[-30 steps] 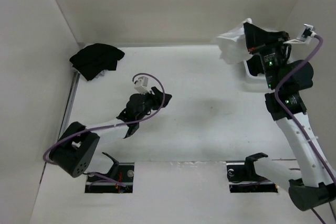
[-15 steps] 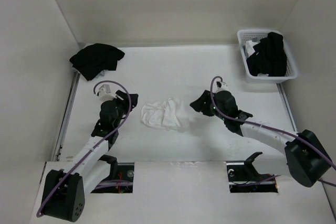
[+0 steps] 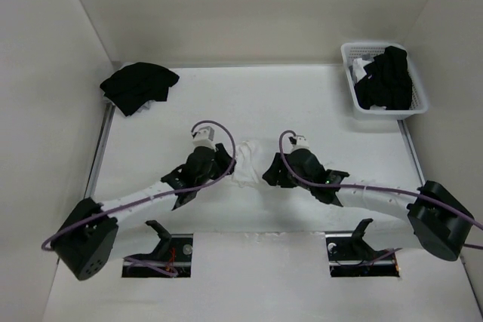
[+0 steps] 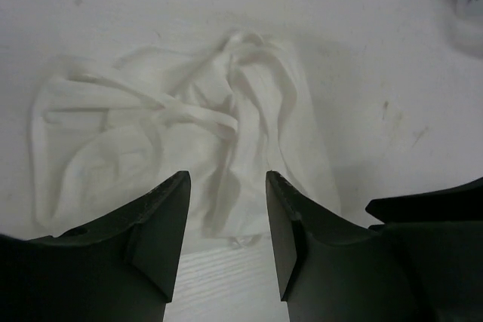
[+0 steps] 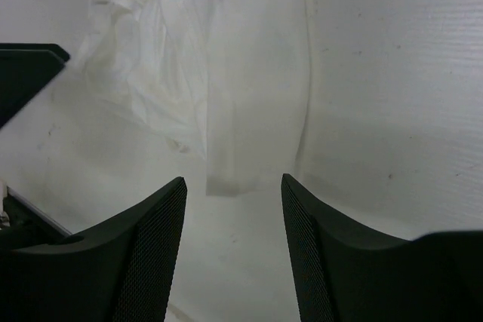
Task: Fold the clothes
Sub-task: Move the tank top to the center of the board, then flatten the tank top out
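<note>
Lying crumpled near the middle of the top view, the white top (image 3: 247, 162) rests on the bench (image 3: 317, 103) between the two pincers. The bench is a pale, matte sheet. The wrist views show it carrying a few small dark specks and faint ribbed lines. Plain white walls (image 3: 249, 13) close it in on the left, at the back and on the right, and a grey strip (image 3: 98, 156) runs down its left edge. Two dark rectangular openings (image 3: 158, 250) are cut into the bottom edge of the frame where the arms are mounted.

A black garment heap (image 3: 138, 87) sits in the upper left corner of the bench. A white basket (image 3: 386, 114) with black and white clothes piled in it stands in the upper right corner. Both are well apart from the top.

The left pincer (image 3: 226, 164) reaches in from the lower left and its jaws stand apart. In its own view the top's nearest edge lies in the gap between the fingers (image 4: 162, 224), unpinched, with the narrow straps (image 4: 181, 111) tangled across the bunched cloth beyond. The right pincer (image 3: 269, 175) comes in from the lower right, also parted and holding nothing. In its view a flat fold of the top ends just ahead of the gap. Purple cables (image 3: 215, 127) loop above both wrists.
</note>
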Available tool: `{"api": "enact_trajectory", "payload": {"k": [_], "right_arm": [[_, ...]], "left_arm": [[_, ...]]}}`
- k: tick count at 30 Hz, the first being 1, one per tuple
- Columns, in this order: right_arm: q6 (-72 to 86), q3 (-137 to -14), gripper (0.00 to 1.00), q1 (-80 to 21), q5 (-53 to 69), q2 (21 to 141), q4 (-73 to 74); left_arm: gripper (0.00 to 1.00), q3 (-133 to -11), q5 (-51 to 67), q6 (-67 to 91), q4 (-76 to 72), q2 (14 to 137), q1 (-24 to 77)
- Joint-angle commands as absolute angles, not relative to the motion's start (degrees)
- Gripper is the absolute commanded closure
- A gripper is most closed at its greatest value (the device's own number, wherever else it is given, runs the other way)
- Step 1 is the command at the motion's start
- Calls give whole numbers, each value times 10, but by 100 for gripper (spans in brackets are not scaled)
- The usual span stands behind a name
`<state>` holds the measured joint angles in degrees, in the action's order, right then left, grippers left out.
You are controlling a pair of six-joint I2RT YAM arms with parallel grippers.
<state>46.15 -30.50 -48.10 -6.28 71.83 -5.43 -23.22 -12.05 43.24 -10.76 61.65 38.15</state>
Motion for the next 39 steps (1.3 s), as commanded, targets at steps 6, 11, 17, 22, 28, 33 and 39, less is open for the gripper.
{"api": "enact_trajectory", "payload": {"k": [6, 11, 17, 22, 28, 33, 39], "right_arm": [[468, -352, 39, -551, -107, 762, -33], [461, -367, 49, -551, -121, 789, -30], [450, -390, 61, -551, -165, 816, -8], [448, -395, 80, -548, -170, 824, -8], [446, -382, 87, -544, -181, 802, -7], [447, -369, 89, -538, -189, 782, -6], [445, -359, 89, -528, -191, 758, -6]], "left_arm": [[61, -281, -132, 401, -142, 723, 460], [60, -278, -131, 403, -141, 735, 460], [63, -280, -120, 396, -141, 745, 459], [60, -263, -112, 408, -109, 711, 453], [61, -248, -108, 425, -106, 711, 457], [66, -248, -91, 426, -122, 737, 453], [75, -247, -95, 427, -123, 743, 447]]}}
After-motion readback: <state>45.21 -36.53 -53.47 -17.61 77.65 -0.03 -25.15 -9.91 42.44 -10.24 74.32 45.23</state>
